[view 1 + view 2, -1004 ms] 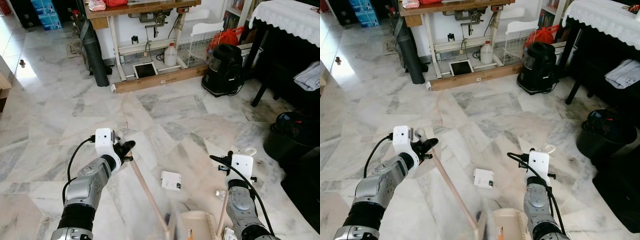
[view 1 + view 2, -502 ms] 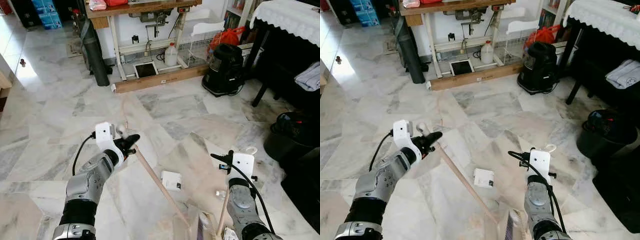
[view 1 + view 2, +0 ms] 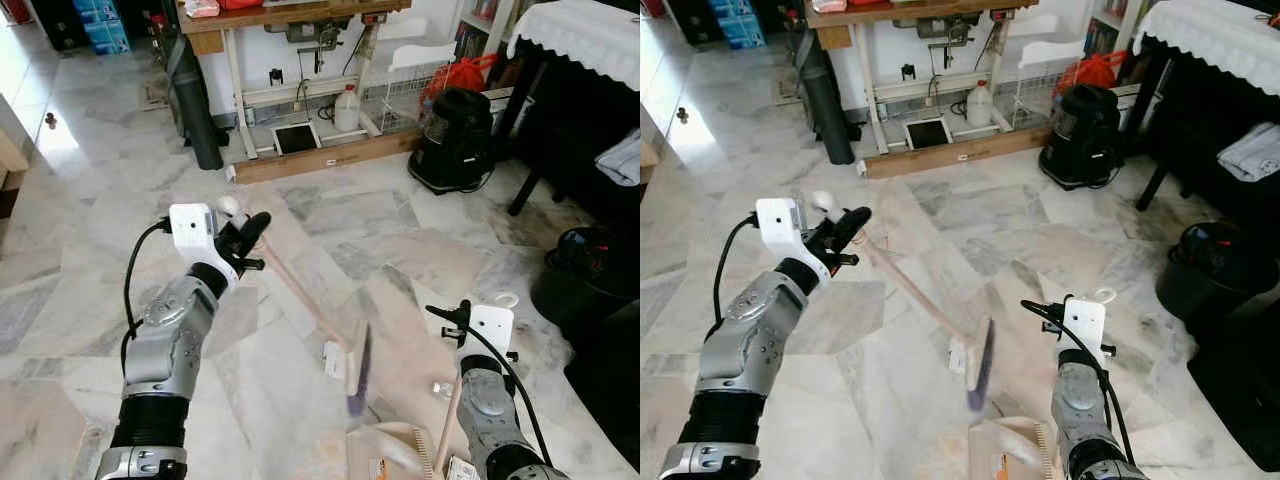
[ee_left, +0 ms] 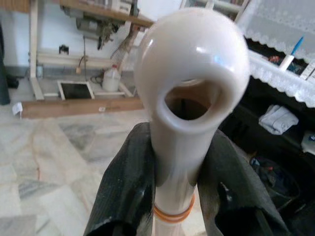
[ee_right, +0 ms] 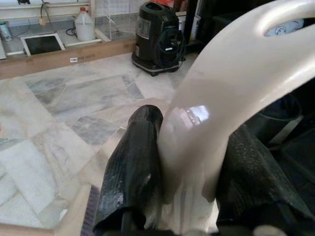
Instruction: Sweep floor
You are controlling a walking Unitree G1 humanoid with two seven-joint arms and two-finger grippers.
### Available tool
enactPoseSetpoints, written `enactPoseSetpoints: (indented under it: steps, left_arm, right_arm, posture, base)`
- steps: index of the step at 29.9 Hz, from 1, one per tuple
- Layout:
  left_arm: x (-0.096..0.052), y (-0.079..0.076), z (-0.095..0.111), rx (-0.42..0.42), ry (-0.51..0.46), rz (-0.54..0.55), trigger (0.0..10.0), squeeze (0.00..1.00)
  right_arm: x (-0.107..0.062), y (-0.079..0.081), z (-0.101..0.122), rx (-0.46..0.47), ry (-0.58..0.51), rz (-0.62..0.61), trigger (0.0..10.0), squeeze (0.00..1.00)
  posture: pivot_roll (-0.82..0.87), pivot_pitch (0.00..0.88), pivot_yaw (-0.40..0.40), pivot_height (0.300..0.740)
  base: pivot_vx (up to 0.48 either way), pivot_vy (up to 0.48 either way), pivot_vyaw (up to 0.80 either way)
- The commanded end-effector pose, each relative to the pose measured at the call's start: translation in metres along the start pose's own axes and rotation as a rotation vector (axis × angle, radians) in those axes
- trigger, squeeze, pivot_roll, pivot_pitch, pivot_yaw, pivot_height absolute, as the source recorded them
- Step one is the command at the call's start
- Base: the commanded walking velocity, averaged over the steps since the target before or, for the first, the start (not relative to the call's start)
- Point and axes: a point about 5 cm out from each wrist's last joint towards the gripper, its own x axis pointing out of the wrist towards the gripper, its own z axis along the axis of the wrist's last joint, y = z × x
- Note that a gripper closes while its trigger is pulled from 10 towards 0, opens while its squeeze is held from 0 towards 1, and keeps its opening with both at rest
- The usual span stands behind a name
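Left gripper (image 3: 245, 235) is clamping both black fingers (image 4: 125, 191) around the top of the broom handle (image 3: 300, 295), just under its cream ring-shaped end. The handle is slanting down and away from the robot's left to the broom head (image 3: 355, 370), which is blurred and sitting on or just above the marble floor (image 3: 90, 240); I cannot tell which. A small white box (image 3: 333, 360) is lying touching or just beside the head.

Right gripper (image 5: 189, 162) is pinching the cream handle of the dustpan (image 3: 395, 458), fingers closed on either side of it. The pan is resting low in front of the robot, near the broom head, mouth facing it.

Judgement: a return stroke away from the dustpan is in hand. Next move probably calls for swinging the bristles on to the left, past the box, while the right arm is holding the pan.

Background: black vacuum cleaner (image 3: 452, 140), sewing table (image 3: 290, 15).
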Motion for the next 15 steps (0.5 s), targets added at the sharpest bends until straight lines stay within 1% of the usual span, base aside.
enactPoseSetpoints:
  steps: [1, 2, 5, 6, 7, 8, 10, 15]
  left_arm:
    - [0.0, 0.004, 0.013, 0.051, -0.081, 0.028, 10.0, 0.0]
    - [0.0, 0.006, 0.014, 0.071, -0.09, 0.045, 10.0, 0.0]
    - [-0.003, 0.01, 0.013, 0.179, -0.107, 0.074, 10.0, 0.0]
    - [-0.005, 0.01, 0.009, 0.222, -0.098, 0.069, 10.0, 0.0]
    - [-0.007, 0.008, 0.004, 0.242, -0.09, 0.062, 10.0, 0.0]
    - [-0.007, 0.008, 0.004, 0.242, -0.09, 0.062, 10.0, 0.0]
    - [-0.011, 0.008, -0.007, 0.275, -0.073, 0.069, 10.0, 0.0]
    - [-0.012, 0.008, -0.015, 0.284, -0.066, 0.087, 10.0, 0.0]
  right_arm:
    - [-0.002, 0.0, -0.004, 0.034, 0.029, -0.011, 10.0, 0.0]
    - [-0.001, 0.0, -0.002, 0.046, 0.019, -0.018, 10.0, 0.0]
    - [0.004, -0.002, 0.01, 0.096, -0.045, -0.034, 10.0, 0.0]
    - [0.006, -0.002, 0.017, 0.112, -0.077, -0.035, 10.0, 0.0]
    - [0.008, -0.002, 0.022, 0.131, -0.106, -0.034, 10.0, 0.0]
    - [0.008, -0.002, 0.022, 0.131, -0.106, -0.034, 10.0, 0.0]
    - [0.009, -0.004, 0.033, 0.175, -0.169, -0.043, 10.0, 0.0]
    - [0.008, -0.008, 0.042, 0.193, -0.237, -0.055, 10.0, 0.0]
  posture:
    - [0.01, 0.024, 0.022, 0.74]
    - [0.01, 0.022, 0.023, 0.74]
    - [0.01, 0.019, 0.024, 0.74]
    - [0.0, 0.017, 0.021, 0.74]
    - [-0.01, 0.015, 0.019, 0.74]
    - [-0.01, 0.015, 0.019, 0.74]
    - [-0.02, 0.01, 0.017, 0.74]
    - [-0.04, 0.0, 0.014, 0.74]
  base:
    - [0.0, 0.0, 0.0]
    - [0.0, 0.0, 0.0]
    - [0.0, 0.0, 0.0]
    - [0.0, 0.0, 0.0]
    - [0.0, 0.0, 0.0]
    - [0.0, 0.0, 0.0]
    - [0.0, 0.0, 0.0]
    - [0.0, 0.0, 0.0]
